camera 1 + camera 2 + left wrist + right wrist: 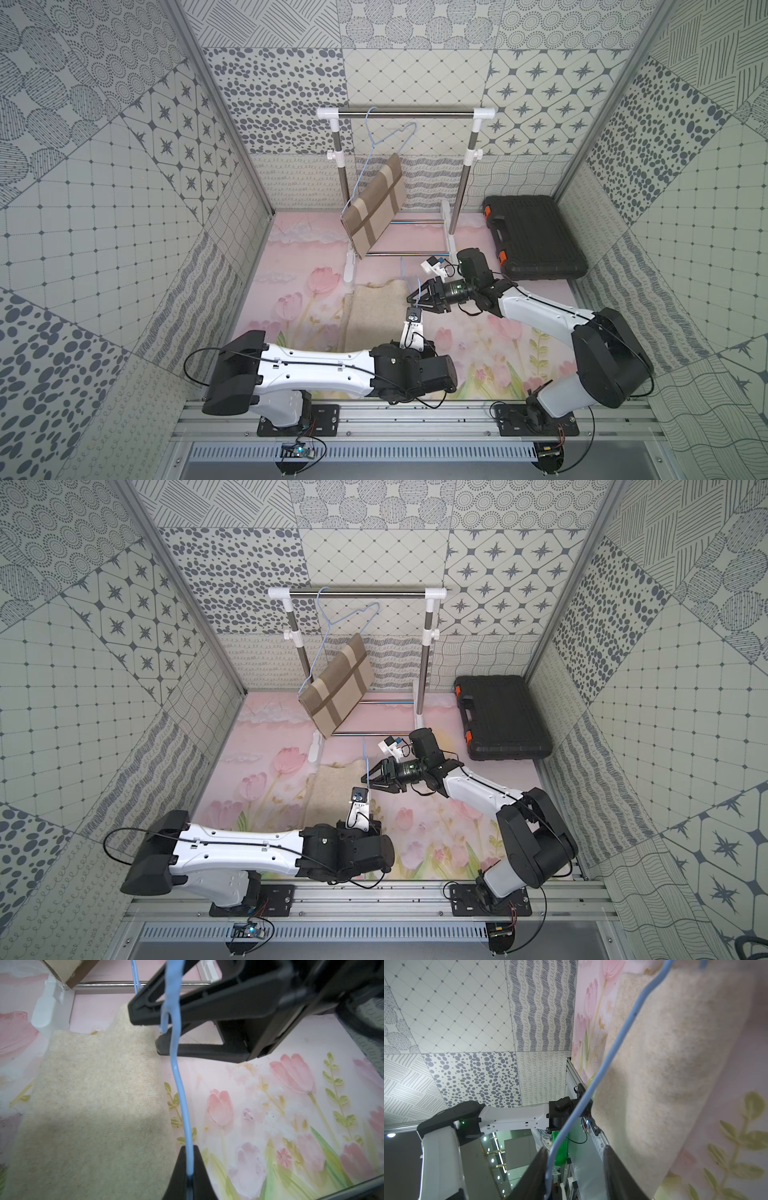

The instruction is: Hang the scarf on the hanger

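The cream scarf (pixel 376 316) (pixel 332 787) lies flat on the flowered table, broad in both wrist views (pixel 93 1095) (pixel 664 1053). A thin blue wire hanger (pixel 419 289) (pixel 366 766) stands just above the scarf's right edge. My left gripper (pixel 189 1148) is shut on the hanger's wire (pixel 178 1084); in the top views it sits under its camera mount (pixel 417 309). My right gripper (pixel 417 300) (pixel 575 1150) is open around the same wire (pixel 610 1053), which rests against one finger. Nothing is holding the scarf.
A clothes rack (pixel 405 112) stands at the back, with a second blue hanger carrying a brown striped cloth (pixel 376 203). A black case (pixel 536 237) lies at the back right. Patterned walls close in three sides.
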You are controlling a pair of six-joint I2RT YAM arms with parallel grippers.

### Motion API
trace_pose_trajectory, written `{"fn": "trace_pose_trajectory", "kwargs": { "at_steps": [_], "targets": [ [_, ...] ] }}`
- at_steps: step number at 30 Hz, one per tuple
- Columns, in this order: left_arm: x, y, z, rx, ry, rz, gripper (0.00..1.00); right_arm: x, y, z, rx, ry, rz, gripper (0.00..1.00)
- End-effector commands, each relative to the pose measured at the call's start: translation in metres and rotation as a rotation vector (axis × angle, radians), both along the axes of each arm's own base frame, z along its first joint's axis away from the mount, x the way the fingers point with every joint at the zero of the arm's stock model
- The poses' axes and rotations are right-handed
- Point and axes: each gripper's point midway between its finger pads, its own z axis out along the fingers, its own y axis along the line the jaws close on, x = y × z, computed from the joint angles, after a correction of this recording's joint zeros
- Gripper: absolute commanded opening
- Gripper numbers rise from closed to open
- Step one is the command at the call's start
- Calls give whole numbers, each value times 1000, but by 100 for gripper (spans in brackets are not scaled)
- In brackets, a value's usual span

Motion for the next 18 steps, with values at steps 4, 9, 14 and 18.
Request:
{"fn": "trace_pose_trajectory", "kwargs": {
  "at_steps": [4, 9, 14, 18],
  "targets": [
    [3, 46, 70, 33, -112, 91, 0, 6, -7, 43, 28, -123, -28, 97],
    [2, 62, 111, 55, -148, 81, 0, 5, -27, 83, 45, -204, -66, 97],
    [4, 64, 147, 63, -186, 41, 0, 3, -50, 110, 18, -260, -117, 97],
    [5, 66, 169, 58, -185, 13, 0, 2, -60, 112, 10, -265, -136, 97]
  ]
}}
